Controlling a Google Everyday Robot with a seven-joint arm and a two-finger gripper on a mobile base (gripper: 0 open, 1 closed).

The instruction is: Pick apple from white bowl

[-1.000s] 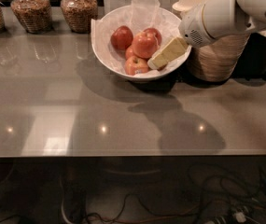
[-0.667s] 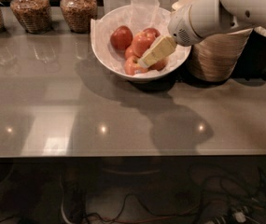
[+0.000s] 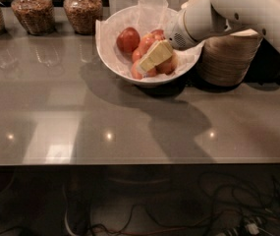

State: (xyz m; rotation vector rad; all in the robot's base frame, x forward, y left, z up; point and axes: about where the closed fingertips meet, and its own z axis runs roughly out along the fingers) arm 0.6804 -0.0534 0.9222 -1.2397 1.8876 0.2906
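Tool (image 3: 147, 64) is down inside the white bowl (image 3: 108, 54), right on top of the fruit pile. I can't tell whether it is clenched or released: it reads as one cream-coloured block against the apples.

Tool's long axis runs diagonally, from the wrist at upper right to the tip at lower left, pitched down into the bowl. The arm (image 3: 250, 6) comes in from the right edge, passing over the stacked beige paper bowls (image 3: 228, 58).

The apple (image 3: 146, 44) you're after sits mid-bowl, directly under the tool and partly covered by it. Only its upper-left flank shows, red-orange. It's round, so there's no long axis to read, and the stem end is hidden, so I can't give you its pointing direction.

Neighbours:
- darker red apple (image 3: 128, 39) just to its left, touching or nearly touching
- more reddish fruit (image 3: 167, 65) below and right of the tool, low in the bowl; the count is unclear

The bowl is lined with crinkled tissue paper (image 3: 152, 4) that sticks up past the back rim. It stands on the grey table (image 3: 129, 122), towards the far edge, just beside the paper bowl stack on its right.

Three glass jars (image 3: 31, 9) of brown contents line the far left of the table, well apart from the tool. Cables (image 3: 144, 220) lie on the floor under the table.
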